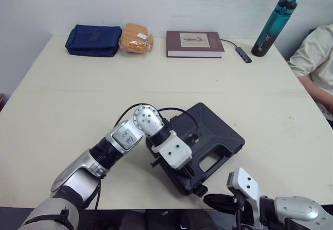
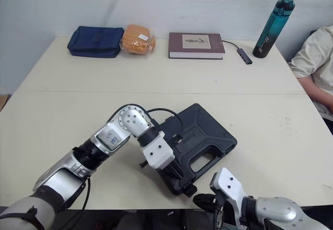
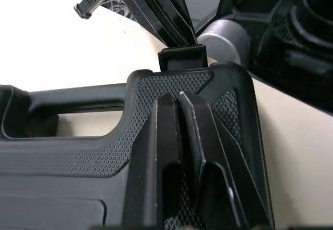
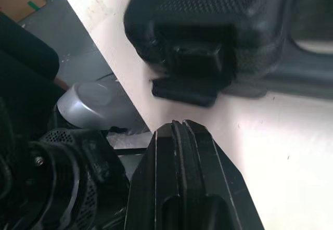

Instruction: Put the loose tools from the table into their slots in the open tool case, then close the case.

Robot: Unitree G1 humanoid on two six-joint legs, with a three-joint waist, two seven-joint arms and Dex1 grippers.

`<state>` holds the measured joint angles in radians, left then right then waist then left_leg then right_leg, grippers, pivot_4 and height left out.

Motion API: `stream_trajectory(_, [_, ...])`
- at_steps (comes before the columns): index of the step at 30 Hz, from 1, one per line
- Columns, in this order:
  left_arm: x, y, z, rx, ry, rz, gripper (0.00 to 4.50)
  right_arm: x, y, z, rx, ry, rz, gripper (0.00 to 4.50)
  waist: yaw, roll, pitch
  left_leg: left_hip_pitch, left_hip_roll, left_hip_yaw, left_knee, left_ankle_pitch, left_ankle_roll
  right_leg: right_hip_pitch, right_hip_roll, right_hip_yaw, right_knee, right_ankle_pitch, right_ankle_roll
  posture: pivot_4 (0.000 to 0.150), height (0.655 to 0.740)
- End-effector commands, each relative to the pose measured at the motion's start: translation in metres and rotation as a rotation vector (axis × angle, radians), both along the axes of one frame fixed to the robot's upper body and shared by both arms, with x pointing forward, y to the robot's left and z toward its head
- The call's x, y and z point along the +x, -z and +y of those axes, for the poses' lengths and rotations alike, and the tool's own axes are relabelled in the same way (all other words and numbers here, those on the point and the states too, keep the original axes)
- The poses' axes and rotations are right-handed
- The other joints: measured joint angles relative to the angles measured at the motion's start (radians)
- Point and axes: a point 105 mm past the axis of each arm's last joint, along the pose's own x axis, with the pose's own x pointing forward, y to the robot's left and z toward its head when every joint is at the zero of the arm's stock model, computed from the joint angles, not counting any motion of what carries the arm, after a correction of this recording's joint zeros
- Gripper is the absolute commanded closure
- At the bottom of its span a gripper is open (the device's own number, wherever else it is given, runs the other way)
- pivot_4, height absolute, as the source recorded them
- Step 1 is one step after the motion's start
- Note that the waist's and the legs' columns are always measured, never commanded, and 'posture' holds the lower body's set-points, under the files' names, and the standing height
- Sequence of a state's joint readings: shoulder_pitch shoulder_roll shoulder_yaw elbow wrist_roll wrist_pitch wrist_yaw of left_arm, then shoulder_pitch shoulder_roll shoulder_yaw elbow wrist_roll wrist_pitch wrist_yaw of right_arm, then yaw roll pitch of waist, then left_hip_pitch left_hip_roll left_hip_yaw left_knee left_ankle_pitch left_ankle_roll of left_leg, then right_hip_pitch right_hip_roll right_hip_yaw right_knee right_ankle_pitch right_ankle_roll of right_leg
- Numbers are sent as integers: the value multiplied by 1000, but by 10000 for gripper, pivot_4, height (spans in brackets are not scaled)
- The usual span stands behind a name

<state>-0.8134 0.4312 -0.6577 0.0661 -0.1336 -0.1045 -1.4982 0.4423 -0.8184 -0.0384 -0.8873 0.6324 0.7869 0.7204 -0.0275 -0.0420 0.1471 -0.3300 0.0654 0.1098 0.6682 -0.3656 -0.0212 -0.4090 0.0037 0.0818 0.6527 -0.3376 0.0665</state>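
The black tool case [image 1: 213,128] lies closed on the table [image 1: 78,115] near its front edge, handle cut-out [image 1: 210,163] toward me. My left gripper [image 1: 190,165] is shut with nothing in it. Its fingertips [image 3: 180,99] rest on the textured lid at the case's front corner, just behind the front latch [image 3: 182,58]. My right gripper [image 1: 215,201] is also shut and empty. It hovers at the table's front edge, just short of that latch [image 4: 186,91] and not touching it. No loose tools are visible on the table.
Along the far edge lie a navy pouch [image 1: 93,40], an orange bag [image 1: 136,37], a dark red book [image 1: 194,43], a cable adapter [image 1: 243,54] and a teal bottle [image 1: 274,26]. A person's sleeve [image 1: 315,58] shows at the right.
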Motion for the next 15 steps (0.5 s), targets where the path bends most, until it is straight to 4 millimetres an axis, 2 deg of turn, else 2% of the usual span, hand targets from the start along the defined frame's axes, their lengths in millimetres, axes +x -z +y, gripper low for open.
stream_trajectory(1, [0, 48, 16, 223, -45, 29, 43717, 1, -1, 4, 20, -8, -20, 45000, 0, -1, -3, 1, 0, 0, 0, 0, 0, 0, 0, 0, 0, 0, 0, 1500, 7400])
stream_trajectory(15, [6, 50, 11, 215, -80, 36, 43717, 19, -23, 11, 123, -3, -102, 45000, -4, -3, -5, 9, 0, 0, -2, -2, 4, 5, -1, 1, -1, 0, 0, 1500, 7400])
